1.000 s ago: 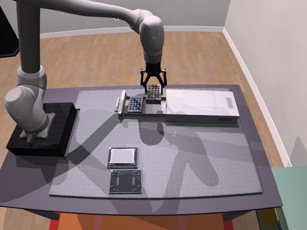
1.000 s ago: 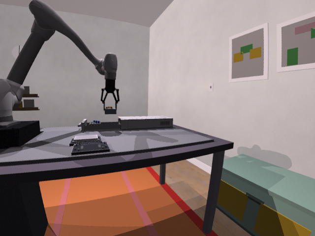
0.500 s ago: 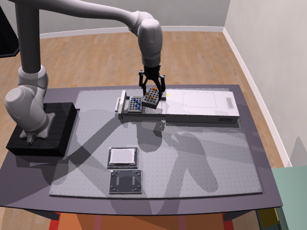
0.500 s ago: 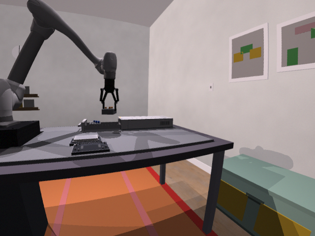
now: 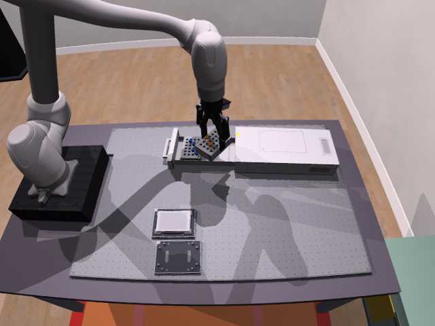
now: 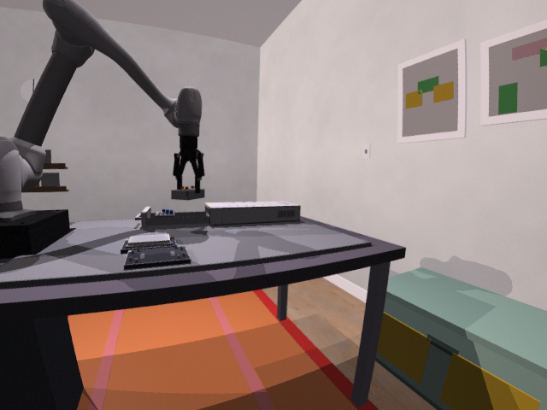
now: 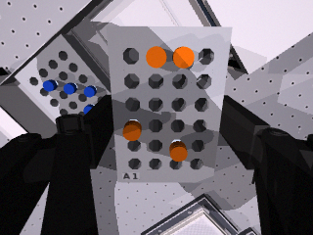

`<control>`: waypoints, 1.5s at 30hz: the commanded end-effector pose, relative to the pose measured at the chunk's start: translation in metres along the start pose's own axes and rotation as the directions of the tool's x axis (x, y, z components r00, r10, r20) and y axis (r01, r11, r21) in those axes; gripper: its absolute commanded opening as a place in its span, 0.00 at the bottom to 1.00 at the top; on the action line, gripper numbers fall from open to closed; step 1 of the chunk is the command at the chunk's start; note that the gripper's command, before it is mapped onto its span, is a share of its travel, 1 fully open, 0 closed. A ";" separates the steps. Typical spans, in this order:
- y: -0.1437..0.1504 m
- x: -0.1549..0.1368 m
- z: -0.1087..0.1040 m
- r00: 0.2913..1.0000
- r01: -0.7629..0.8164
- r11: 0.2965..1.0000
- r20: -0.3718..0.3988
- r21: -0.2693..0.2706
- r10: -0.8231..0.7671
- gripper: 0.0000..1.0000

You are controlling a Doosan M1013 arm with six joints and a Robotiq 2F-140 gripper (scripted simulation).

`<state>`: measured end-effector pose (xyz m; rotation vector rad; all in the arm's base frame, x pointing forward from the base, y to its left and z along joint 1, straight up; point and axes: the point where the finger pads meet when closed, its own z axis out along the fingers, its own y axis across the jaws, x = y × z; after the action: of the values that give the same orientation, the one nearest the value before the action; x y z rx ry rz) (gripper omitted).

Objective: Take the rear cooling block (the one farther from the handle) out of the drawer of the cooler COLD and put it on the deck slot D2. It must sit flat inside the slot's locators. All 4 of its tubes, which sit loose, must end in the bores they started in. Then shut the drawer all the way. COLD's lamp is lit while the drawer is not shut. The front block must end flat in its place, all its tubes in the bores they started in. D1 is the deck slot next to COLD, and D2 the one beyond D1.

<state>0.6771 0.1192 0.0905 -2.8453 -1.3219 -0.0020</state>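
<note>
My gripper point(image 5: 213, 138) point(image 6: 187, 187) point(image 7: 165, 110) is shut on the rear cooling block point(image 5: 207, 149) point(image 6: 187, 194) point(image 7: 168, 98), a grey block marked A1. It holds the block level in the air above the open drawer point(image 5: 224, 154) point(image 6: 185, 217) of COLD point(image 5: 284, 147) point(image 6: 251, 212), turned at an angle to the drawer. All its orange tubes point(image 7: 156, 57) point(image 7: 132, 130) point(image 7: 179, 151) stand in its bores. The front block point(image 5: 189, 149) point(image 7: 61, 78) with blue tubes point(image 5: 192, 142) point(image 6: 167, 212) point(image 7: 69, 89) sits in the drawer near the handle point(image 5: 168, 147). COLD's lamp point(image 5: 238, 134) is lit yellow.
Deck slot D1 point(image 5: 173, 221) point(image 6: 149, 239) carries a white plate, which also shows in the wrist view point(image 7: 201, 222). Deck slot D2 point(image 5: 178, 245) point(image 6: 156, 255) is a dark plate with locators near the table's front edge. The arm's black base point(image 5: 59, 182) stands at the left.
</note>
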 end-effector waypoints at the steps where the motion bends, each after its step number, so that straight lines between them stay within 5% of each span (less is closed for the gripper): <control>1: 0.004 -0.009 -0.001 0.995 -0.104 0.995 0.000 -0.003 0.104 0.10; 22: 0.022 -0.051 -0.001 0.849 -0.529 0.849 -0.001 -0.003 0.529 0.10; 33: 0.033 -0.078 -0.001 0.660 -0.751 0.660 -0.002 -0.002 0.751 0.10; 45: 0.043 -0.102 -0.001 0.660 -0.751 0.660 -0.002 -0.002 0.751 0.10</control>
<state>0.6454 0.0187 0.0903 -3.1399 -0.0315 -0.0001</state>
